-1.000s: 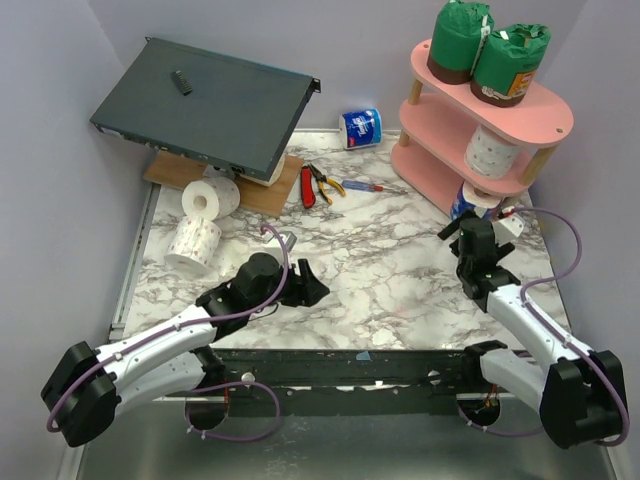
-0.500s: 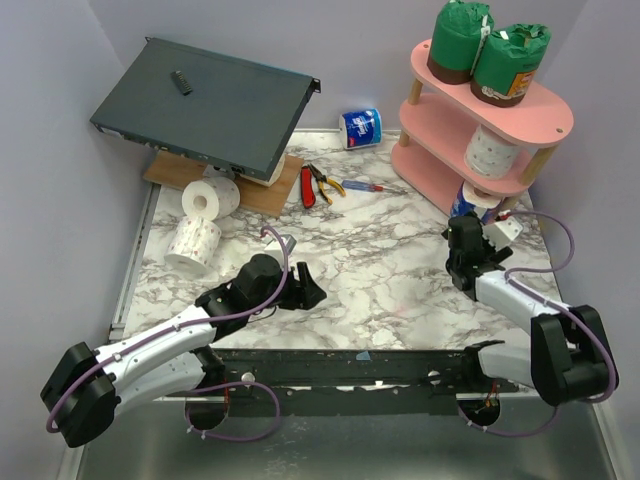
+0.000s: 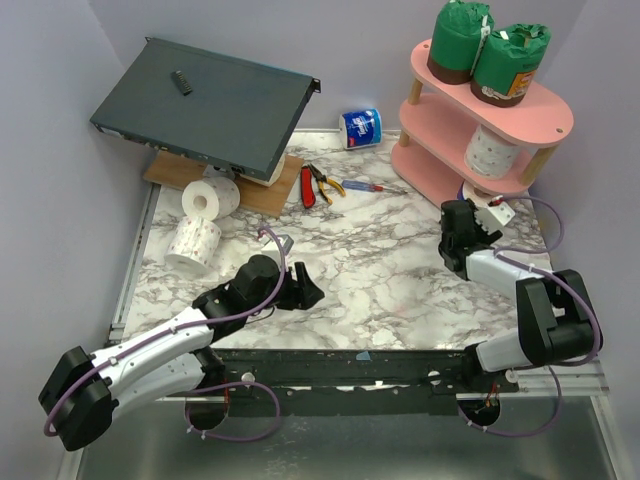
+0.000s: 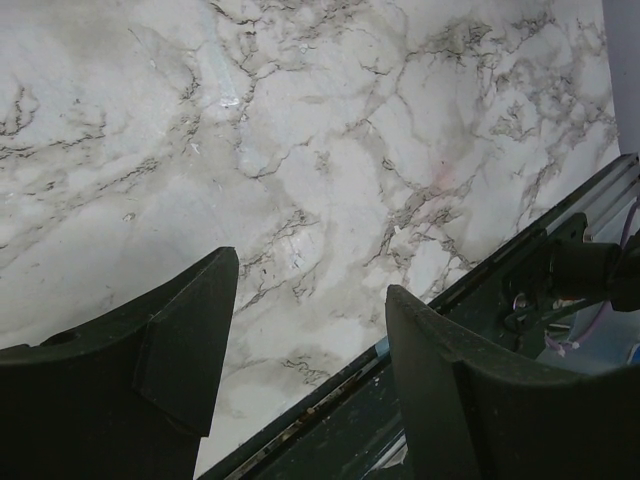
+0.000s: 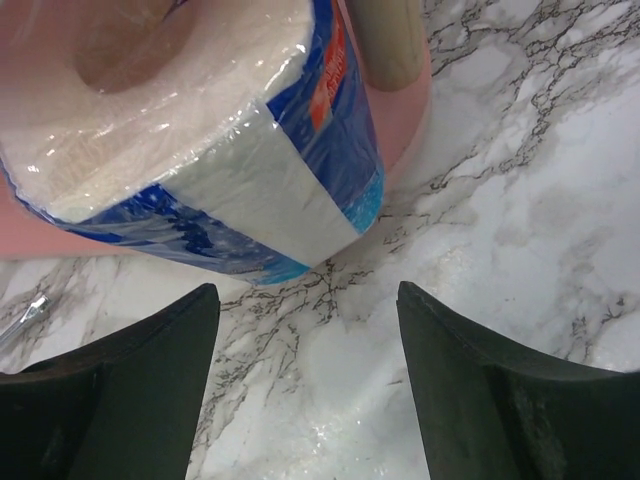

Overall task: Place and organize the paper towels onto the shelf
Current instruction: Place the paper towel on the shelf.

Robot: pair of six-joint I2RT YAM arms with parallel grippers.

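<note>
**Right gripper at the foot of the shelf, jaws apart and empty.**
The blue-and-white wrapped roll sits just ahead of the fingers, at the rim of the lowest board. A careless nudge could probably tip it onto the surface, and its glossy wrap may slip. The left gripper hangs released, holding nothing.

Right gripper moved a little toward blue-and-white roll, jaws narrower than a second ago. Right arm folded in, elbow swung up and inward from table's near corner. Roll's blue end, seen from above earlier, now apparently hidden behind gripper.
</note>
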